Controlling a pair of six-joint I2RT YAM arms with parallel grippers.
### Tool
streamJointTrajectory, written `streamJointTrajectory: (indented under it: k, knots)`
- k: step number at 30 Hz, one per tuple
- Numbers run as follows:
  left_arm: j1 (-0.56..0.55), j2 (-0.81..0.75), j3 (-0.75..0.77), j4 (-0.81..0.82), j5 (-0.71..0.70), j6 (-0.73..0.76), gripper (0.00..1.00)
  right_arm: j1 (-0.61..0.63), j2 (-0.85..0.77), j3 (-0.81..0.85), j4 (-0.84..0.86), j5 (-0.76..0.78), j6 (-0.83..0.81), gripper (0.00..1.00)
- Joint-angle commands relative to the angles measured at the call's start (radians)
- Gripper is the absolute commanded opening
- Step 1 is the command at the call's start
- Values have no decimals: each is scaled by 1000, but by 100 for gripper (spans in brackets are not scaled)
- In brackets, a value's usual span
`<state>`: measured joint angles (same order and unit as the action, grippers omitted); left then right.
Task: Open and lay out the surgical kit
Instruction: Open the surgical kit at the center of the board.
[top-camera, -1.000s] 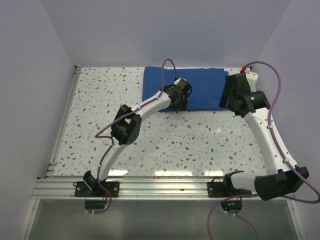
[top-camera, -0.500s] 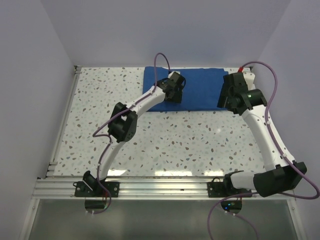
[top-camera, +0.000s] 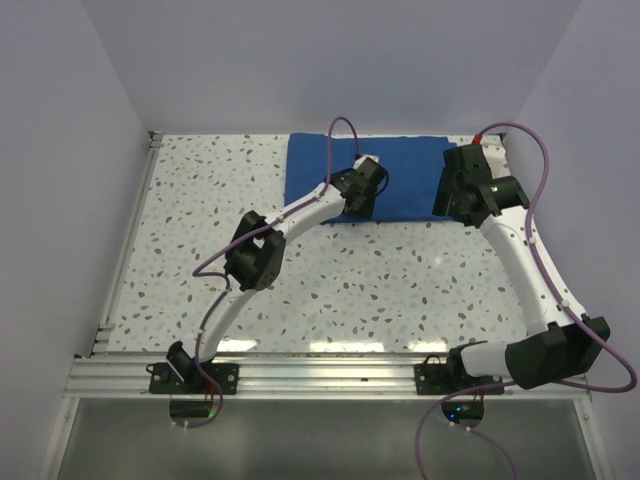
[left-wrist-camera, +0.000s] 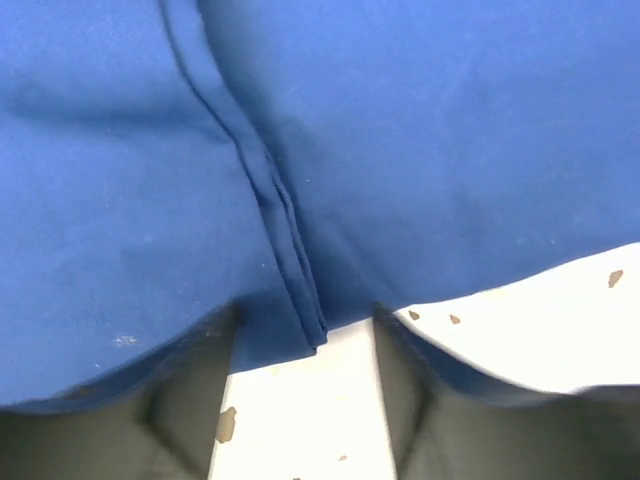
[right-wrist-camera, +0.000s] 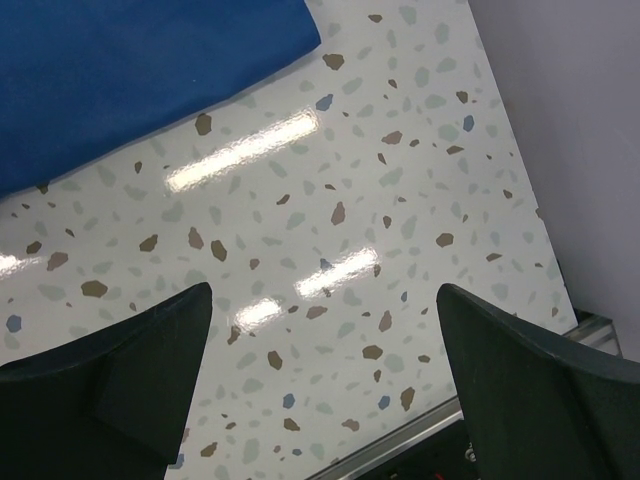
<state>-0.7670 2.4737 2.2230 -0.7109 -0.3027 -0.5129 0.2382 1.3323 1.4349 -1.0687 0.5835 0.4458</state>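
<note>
The royal-blue cloth wrap (top-camera: 410, 165) lies flat and folded at the back of the table. My left gripper (top-camera: 355, 208) is open, low over the cloth's near edge. In the left wrist view a raised fold seam (left-wrist-camera: 285, 235) runs down the cloth (left-wrist-camera: 430, 150) and ends between the left gripper's (left-wrist-camera: 305, 400) spread fingers, with bare table beneath. My right gripper (top-camera: 447, 200) is wide open and empty beside the cloth's right edge; its wrist view shows the gripper (right-wrist-camera: 325, 385) above bare table and a cloth corner (right-wrist-camera: 130, 70). No steel tray or instruments are in view.
Walls close in the speckled table (top-camera: 400, 290) on the left, back and right. An aluminium rail (top-camera: 330, 375) runs along the near edge by the arm bases. The right wrist view shows a table edge rail (right-wrist-camera: 420, 450) and the wall (right-wrist-camera: 570, 120).
The left gripper went back and left over the cloth, then returned right toward the cloth's near edge. The right gripper shifted slightly back and left.
</note>
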Motion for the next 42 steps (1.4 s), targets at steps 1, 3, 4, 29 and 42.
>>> streamJointTrajectory:
  k: [1, 3, 4, 29, 42]
  knots:
    - [9, 24, 41, -27, -55, -6, 51, 3, -18, -13, 27, 7, -30, 99]
    - [11, 24, 41, -27, -58, -7, 37, 3, -19, -22, 32, 7, -36, 99]
    - [11, 24, 41, -25, -61, -6, 35, 3, -21, -24, 33, 6, -38, 99]
    - [322, -681, -225, -24, -73, 24, 0, 1, 247, 189, 116, -57, -19, 99]
    - [739, -1002, -902, -53, -93, 27, 100, -4, 594, 504, 164, -88, -51, 99]
